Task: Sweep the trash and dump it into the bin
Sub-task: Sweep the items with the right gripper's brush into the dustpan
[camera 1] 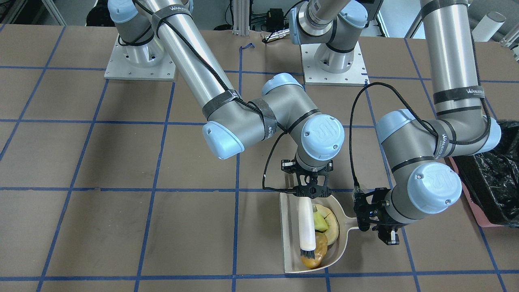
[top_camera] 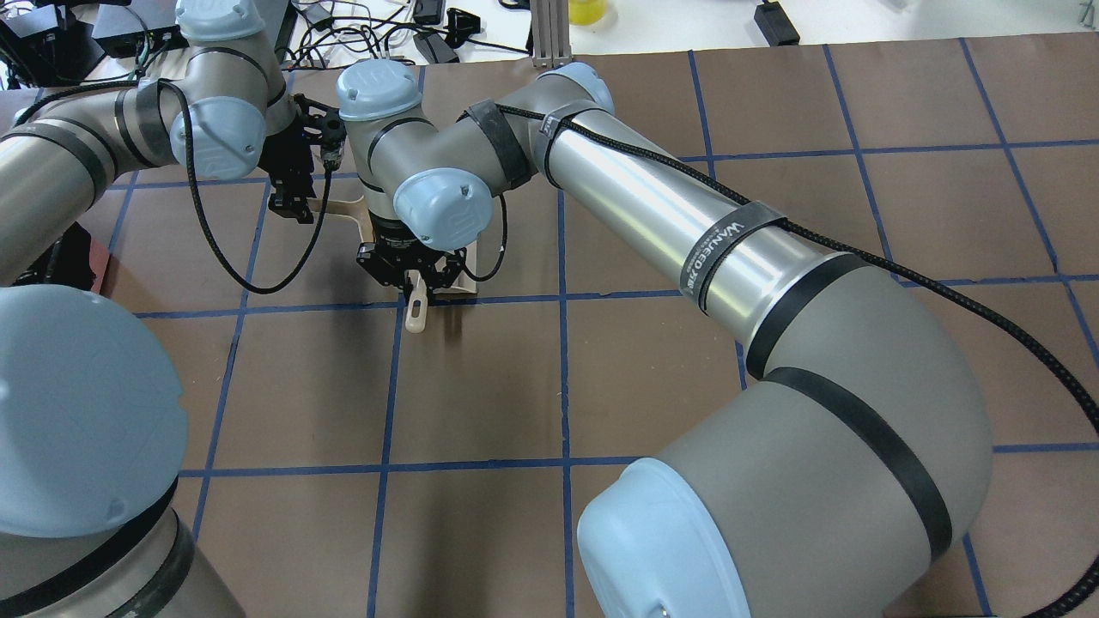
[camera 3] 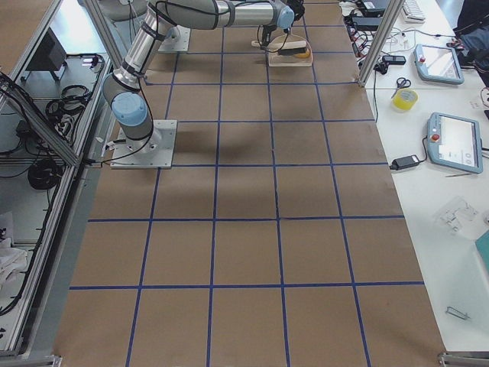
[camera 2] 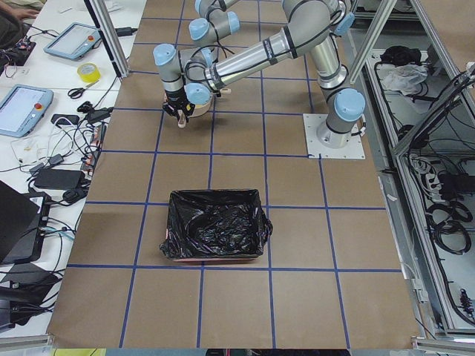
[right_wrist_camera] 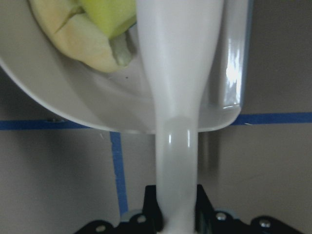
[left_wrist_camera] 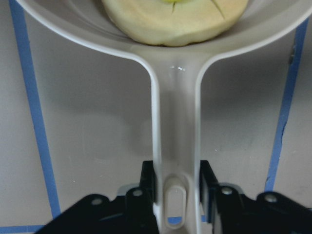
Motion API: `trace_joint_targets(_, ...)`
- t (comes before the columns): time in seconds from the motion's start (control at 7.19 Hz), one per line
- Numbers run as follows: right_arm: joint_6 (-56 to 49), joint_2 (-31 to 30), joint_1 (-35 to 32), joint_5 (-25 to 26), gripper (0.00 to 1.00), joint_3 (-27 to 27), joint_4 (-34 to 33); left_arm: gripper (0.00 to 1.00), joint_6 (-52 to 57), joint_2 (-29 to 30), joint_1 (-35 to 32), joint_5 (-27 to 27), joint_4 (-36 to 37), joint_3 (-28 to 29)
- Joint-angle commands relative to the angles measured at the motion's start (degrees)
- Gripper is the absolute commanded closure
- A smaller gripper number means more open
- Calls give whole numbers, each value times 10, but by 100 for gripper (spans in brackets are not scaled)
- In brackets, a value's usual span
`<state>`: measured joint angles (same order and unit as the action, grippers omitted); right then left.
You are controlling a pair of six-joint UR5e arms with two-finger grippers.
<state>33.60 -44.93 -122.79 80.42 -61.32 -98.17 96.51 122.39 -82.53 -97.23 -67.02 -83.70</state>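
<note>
One brown tabletop (camera 1: 121, 162), gridded with blue tape, fills the front-facing view, and two silver arms reach over it toward its 5 o'clock area. At 3 o'clock from them, well apart from the trash, stands the pink bin (camera 1: 490, 182), lined with a crinkly black bag. A beige dustpan (camera 1: 288, 235) lies between the arms with its handle pointing to 3 o'clock. The left pincer (left_wrist_camera: 176, 178) is closed on that handle, one finger on each side of its end. The right pincer (camera 1: 310, 190), at the pan's 12 o'clock edge, is clamped on the white brush (camera 1: 307, 227), which runs toward 6 o'clock and ends in dark bristles. All three pieces of trash are inside the dustpan. The cream crescent slice (camera 1: 333, 229) curves along the pan's 2 o'clock side. The glossy orange-brown lump (camera 1: 313, 261) sits at 6 o'clock under the bristles. The yellow-green block (camera 1: 319, 222) rests against the crescent, just beside the brush handle.
</note>
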Motion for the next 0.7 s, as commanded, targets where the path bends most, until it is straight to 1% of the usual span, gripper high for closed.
trace_joint_targets(0.0, -21, -28, 7, 28, 99, -2, 59, 100, -2, 0, 0, 0, 0, -1)
trace_joint_targets(0.28, -43, -60, 28, 57, 100, -6, 129, 100, -2, 0, 0, 0, 0, -1)
trace_joint_targets(0.42, -62, -77, 56, 56, 100, -11, 157, 100, -2, -1, 0, 1, 0, -1)
trace_joint_targets(0.56, -75, -92, 82, 57, 100, -24, 165, 100, 3, -3, 0, 1, 0, -6)
